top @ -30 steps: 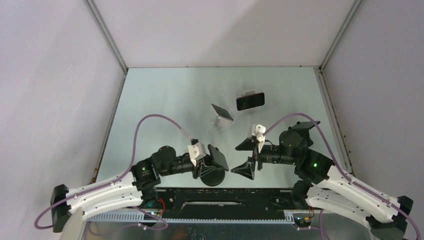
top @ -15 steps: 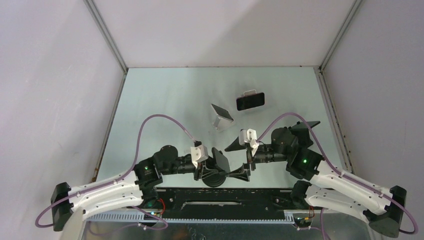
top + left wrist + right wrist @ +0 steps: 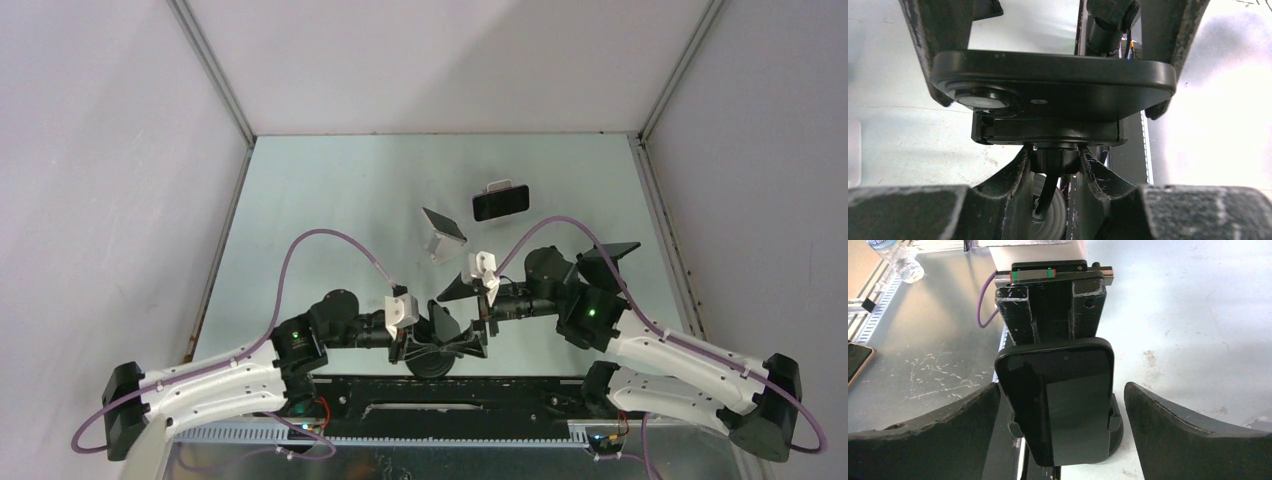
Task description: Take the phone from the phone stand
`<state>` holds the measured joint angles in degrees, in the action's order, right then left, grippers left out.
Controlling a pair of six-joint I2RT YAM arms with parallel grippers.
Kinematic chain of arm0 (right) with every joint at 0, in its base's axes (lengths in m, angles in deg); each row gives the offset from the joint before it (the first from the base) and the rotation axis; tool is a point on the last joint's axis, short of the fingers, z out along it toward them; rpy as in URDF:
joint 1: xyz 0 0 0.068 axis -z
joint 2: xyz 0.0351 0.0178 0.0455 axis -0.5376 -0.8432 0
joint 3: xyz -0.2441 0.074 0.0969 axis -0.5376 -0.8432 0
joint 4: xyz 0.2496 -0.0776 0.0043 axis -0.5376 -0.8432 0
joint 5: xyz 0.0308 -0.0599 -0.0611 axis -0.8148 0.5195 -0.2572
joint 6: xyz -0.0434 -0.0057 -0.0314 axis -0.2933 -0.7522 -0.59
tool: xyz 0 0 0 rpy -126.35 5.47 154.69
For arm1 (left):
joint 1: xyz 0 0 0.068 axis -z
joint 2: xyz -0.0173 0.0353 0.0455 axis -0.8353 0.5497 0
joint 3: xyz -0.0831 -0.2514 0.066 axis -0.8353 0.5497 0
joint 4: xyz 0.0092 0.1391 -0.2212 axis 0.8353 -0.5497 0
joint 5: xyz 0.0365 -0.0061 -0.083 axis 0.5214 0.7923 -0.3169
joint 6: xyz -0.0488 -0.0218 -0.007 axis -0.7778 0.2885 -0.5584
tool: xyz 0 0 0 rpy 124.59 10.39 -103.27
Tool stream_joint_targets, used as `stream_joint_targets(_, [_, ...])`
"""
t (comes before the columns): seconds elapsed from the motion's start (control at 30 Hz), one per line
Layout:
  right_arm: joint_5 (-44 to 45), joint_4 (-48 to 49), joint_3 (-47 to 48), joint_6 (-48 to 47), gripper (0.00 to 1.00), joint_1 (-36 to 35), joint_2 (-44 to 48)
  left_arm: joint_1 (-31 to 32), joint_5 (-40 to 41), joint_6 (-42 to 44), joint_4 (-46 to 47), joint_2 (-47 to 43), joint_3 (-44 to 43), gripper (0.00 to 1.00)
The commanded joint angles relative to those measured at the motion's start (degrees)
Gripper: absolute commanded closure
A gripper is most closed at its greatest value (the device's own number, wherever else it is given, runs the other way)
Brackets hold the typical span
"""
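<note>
Phone (image 3: 1058,400): stiff, slick, likely fragile; seated in stand (image 3: 1048,131), near edge of tabletop (image 3: 320,200). Best gripped across side edges. Left gripper (image 3: 1054,162) clamped on stand neck; right gripper (image 3: 1060,390) spread wide astride phone.

The table (image 3: 330,200) is lit evenly and brightly from above. Glare is washed across the right of the left wrist view; soft reflections are shown on the phone (image 3: 1063,405), foreground edges blurred.

The left gripper (image 3: 1054,157) is closed; the right gripper (image 3: 1060,390) gapes.
</note>
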<state>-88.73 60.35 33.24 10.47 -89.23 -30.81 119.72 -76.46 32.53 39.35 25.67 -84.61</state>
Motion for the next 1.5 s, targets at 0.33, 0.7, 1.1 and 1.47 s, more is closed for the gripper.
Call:
stream_joint_targets(0.33, [1.0, 0.7, 2.5, 1.0, 0.13, -3.4, -1.7, 0.2, -2.2, 1.1, 5.3, -0.8, -2.5, 1.00])
stream_joint_targets(0.7, [-1.2, 1.4, 2.5, 0.8, 0.29, -3.4, -3.8, 0.2, -4.0, 1.1, 5.6, -0.5, -2.0, 1.00])
stream_joint_targets(1.1, [-1.2, -2.2, 4.5, -1.0, 0.45, -3.3, -5.4, 0.2, -5.2, 1.6, 4.3, -0.7, -1.8, 1.00])
stream_joint_targets(1.47, [-2.2, -2.0, 5.1, -0.7, 0.12, -3.3, -5.6, 0.2, -4.6, 1.3, 4.4, -1.9, -0.7, 1.00])
